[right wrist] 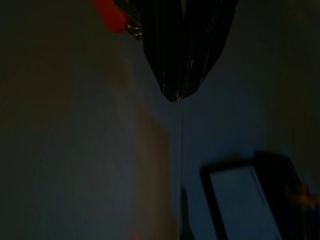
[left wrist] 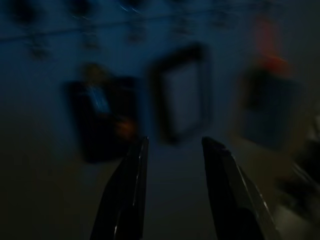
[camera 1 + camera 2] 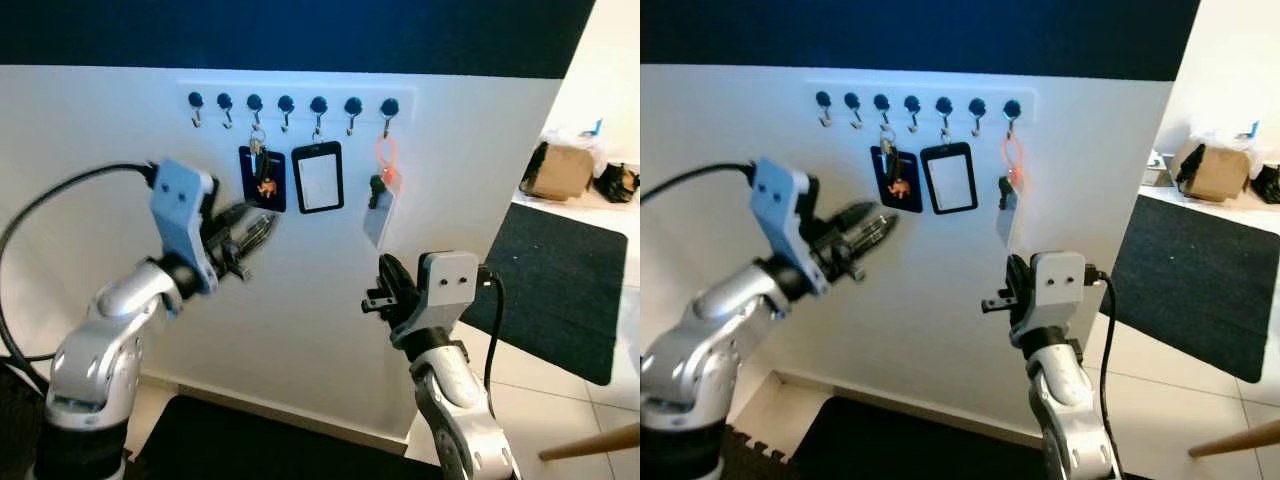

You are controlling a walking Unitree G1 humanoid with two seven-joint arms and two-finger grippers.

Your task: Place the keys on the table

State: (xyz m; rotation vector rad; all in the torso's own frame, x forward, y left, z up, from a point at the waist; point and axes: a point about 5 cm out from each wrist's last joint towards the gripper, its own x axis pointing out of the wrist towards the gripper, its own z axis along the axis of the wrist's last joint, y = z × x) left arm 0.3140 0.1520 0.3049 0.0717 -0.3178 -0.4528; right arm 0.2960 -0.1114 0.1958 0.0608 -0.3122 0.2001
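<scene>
**A:** ok so where's it at? Looks like the reach step to me. The keys [image 3: 261,172] hang on the third hook from the left on the hook rail [image 3: 290,102], in front of a dark blue tag, and nothing has hold of them yet.

**B:** Agreed. The left gripper [image 3: 262,226] is raised with its tips near the wall, just at about 6 o'clock of the keys. In the left wrist view its fingers [image 2: 127,192] are spread with a clear gap and nothing between them, and the dark tag sits off at roughly 10 o'clock from the tips.

**A:** So the next move, I'd guess, is to nudge up and over so the bunch sits between the fingers, pinch, then lift it off the hook before pulling away. The ring looks like it could snag the hook if it pulls straight back.

**B:** And the right gripper [image 3: 385,285]? It's lower, below the orange-looped tag [image 3: 382,195]. Its fingers [image 1: 182,50] look pressed together in the right wrist view, holding nothing.

**A:** Room-wise: white wall panel [image 3: 480,180] with dark blue above, an empty badge holder [image 3: 317,177] at 3 o'clock of the keys, tiled floor with a dark mat [image 3: 560,285] at 3 o'clock, and a cardboard box [image 3: 560,170] beyond. Can't spot the table from here.
</scene>
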